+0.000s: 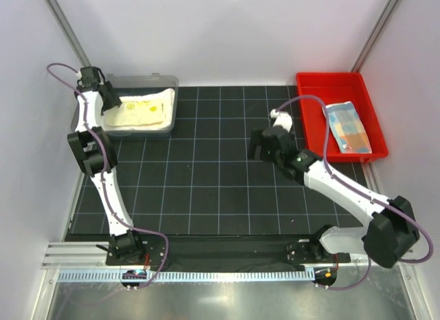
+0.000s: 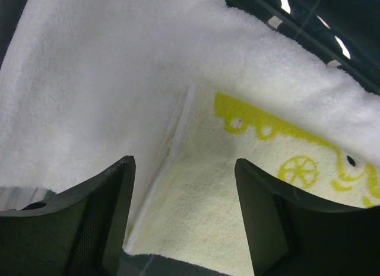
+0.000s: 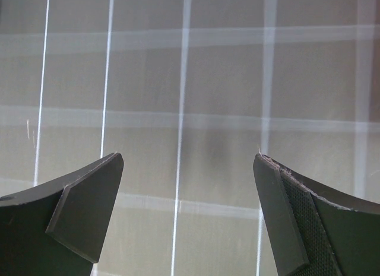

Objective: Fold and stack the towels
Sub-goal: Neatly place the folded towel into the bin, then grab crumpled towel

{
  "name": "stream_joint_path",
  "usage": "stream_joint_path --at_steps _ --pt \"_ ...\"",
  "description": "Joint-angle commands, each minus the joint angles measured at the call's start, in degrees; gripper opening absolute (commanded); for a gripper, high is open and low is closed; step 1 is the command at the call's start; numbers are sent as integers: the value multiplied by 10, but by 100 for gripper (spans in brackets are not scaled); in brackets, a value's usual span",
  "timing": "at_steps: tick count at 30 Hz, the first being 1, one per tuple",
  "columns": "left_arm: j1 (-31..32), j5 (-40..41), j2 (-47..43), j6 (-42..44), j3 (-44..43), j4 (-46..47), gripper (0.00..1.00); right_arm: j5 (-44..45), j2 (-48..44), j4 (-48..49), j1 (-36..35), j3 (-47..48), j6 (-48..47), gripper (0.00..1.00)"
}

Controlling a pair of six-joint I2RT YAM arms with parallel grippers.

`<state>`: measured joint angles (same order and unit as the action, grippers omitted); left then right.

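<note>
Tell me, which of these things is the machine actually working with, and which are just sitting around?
Part of the job: pale yellow patterned towel; white towel under it; light-blue patched towel.
Just there: grey bin holding the first two; red tray holding the blue one; black grid mat.

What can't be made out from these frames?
- Top view: whatever lies under the pale yellow towel in the grey bin; the towel covers it.
- Top view: fold layers of the light-blue towel in the red bin; too small.
- Left wrist view: white towel's extent; frame edges cut it off.
</note>
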<state>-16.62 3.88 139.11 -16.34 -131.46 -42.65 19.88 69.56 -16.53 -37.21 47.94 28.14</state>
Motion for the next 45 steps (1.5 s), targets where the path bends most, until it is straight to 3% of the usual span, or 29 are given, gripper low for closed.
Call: stream_joint_path --at_steps 1,5,6,10,13,19,24,26,27,28,30,31,36,39,42,43,45 --pt "23 -2 -88 -39 -8 25 73 95 47 -53 52 123 2 100" --pt "76 13 -208 -79 70 2 76 75 107 -105 187 243 8 100" --pt "88 0 -229 -80 119 1 76 71 117 -116 248 260 9 100" --pt "208 34 -332 -84 241 -14 76 87 198 -142 365 310 13 98" --pt "271 -81 -407 -94 349 14 74 32 278 -110 444 337 -2 96" --pt "388 -146 -462 -99 431 23 74 -56 460 -71 484 454 -134 100" --pt "476 -230 -470 -125 490 82 74 -55 609 -132 506 570 -171 100" --pt "496 -237 -463 -127 496 83 73 -84 637 -147 516 611 -176 81" --pt "509 -231 -462 -128 497 83 73 -86 644 -161 518 621 -179 64" --pt "513 -227 -462 -129 498 83 72 -72 638 -162 519 629 -183 30" --pt "518 -221 -465 -132 499 85 73 -56 607 -144 520 628 -202 17" --pt "518 -221 -466 -133 497 86 72 -49 597 -143 520 638 -221 2" --pt "518 -208 -490 -139 493 84 72 -62 536 -171 519 682 -238 1" --pt "518 -199 -514 -136 498 79 73 -92 463 -121 507 627 -254 1" --pt "518 -179 -528 -131 517 78 73 -134 456 -93 511 576 -245 1" --pt "518 -179 -531 -129 523 78 73 -138 469 -100 513 584 -236 25" --pt "518 -188 -532 -127 532 78 73 -147 502 -101 521 588 -229 40"
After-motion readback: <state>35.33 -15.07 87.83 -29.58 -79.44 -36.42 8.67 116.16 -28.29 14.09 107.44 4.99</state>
